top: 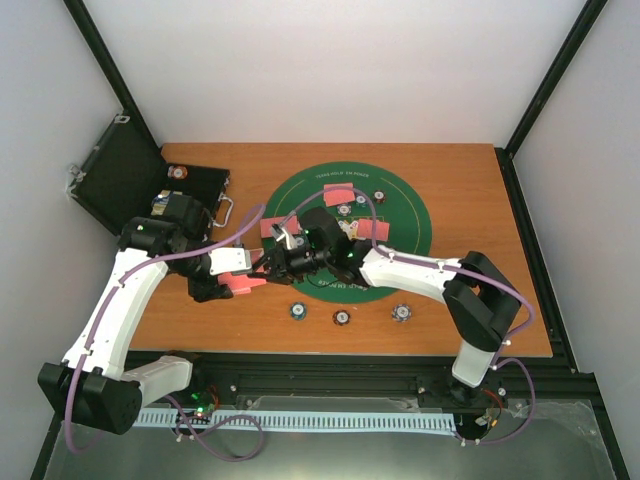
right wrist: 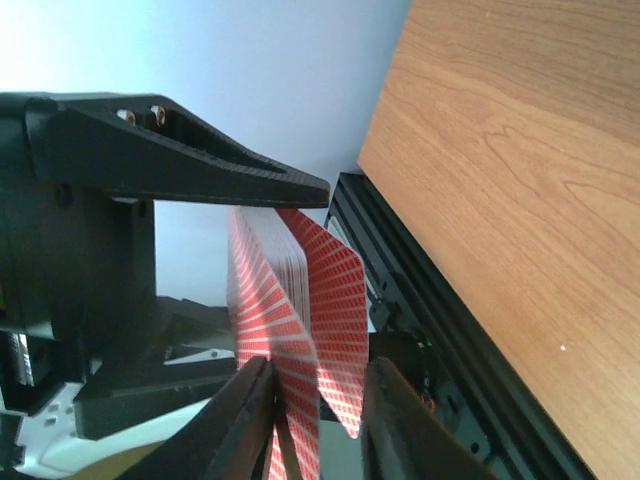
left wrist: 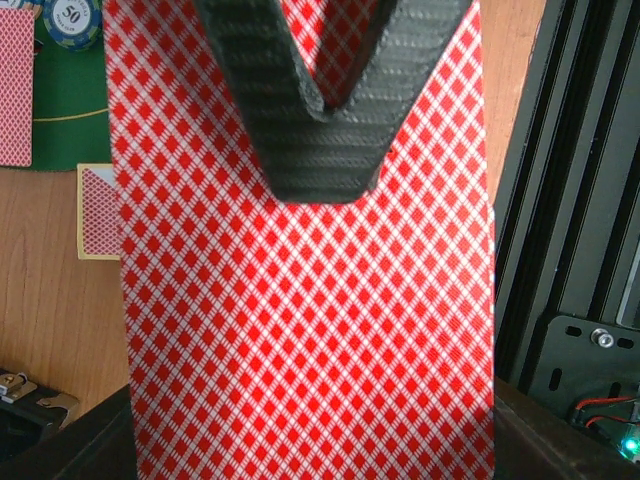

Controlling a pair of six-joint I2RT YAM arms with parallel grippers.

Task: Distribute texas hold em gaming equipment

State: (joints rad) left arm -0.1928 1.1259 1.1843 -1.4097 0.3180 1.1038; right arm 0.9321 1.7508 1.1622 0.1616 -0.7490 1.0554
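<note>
- Left gripper (top: pixel 243 281) is clamped on a deck of red-backed, diamond-patterned playing cards (left wrist: pixel 300 330), held just off the left edge of the large round green felt mat (top: pixel 400 195); a tug could spill it.
- Right gripper (right wrist: pixel 320 368) stands part-open beside it, straddling the fanned edge with nothing pinched; closing may grab several cards.

A wooden bench (top: pixel 480 200) spans the top view. A large round green felt mat (top: pixel 408 215) lies flat on it, with pale lettering along its rim. At the bench's far left corner a black hinged case (top: pixel 120 180) stands open, its lid tilted outward to the left. Its metal handle (top: pixel 226 212) points toward the mat. White walls (top: pixel 330 70) stand behind, and a black frame rail (top: pixel 330 380) runs along the near edge.
</note>
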